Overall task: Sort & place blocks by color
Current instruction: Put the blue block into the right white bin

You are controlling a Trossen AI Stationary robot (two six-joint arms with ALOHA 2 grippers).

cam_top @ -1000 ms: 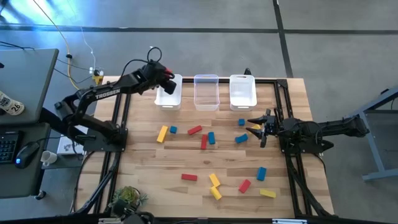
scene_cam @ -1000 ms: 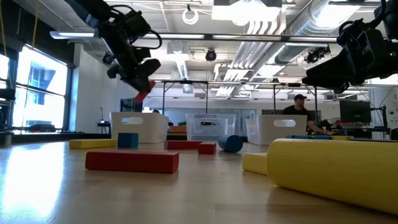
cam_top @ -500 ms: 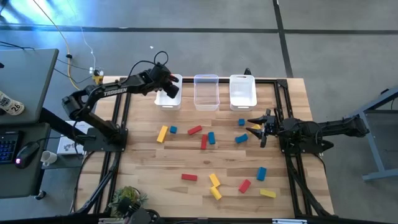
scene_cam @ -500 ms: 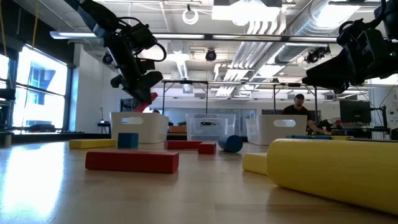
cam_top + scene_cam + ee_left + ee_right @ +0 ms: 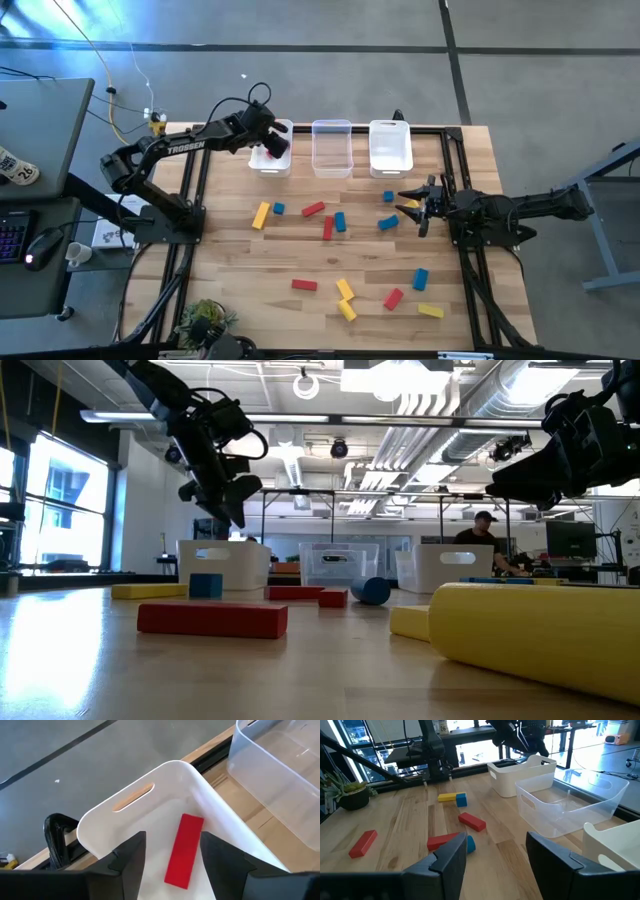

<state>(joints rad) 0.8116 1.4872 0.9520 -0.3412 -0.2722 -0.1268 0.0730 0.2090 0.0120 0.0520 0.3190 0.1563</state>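
Observation:
My left gripper (image 5: 272,143) hangs open over the left white bin (image 5: 270,162), at the table's far edge. A red block (image 5: 184,850) lies inside that bin, below and between the fingers, touching neither. My right gripper (image 5: 415,201) waits open low over the table's right side, beside a yellow block (image 5: 408,206). Several red, yellow and blue blocks lie flat on the wood, among them a red one (image 5: 313,209), a blue one (image 5: 340,222) and a yellow one (image 5: 261,214).
A clear bin (image 5: 332,148) and a second white bin (image 5: 390,147) stand in a row right of the left bin. More blocks lie near the table's near edge (image 5: 345,290). A potted plant (image 5: 205,316) sits at the near left corner. A person (image 5: 482,530) is far behind the table.
My left gripper has stayed over the left white bin, and has dipped a little. The red block it carried has left its fingers and now lies inside the bin. My right arm has kept still.

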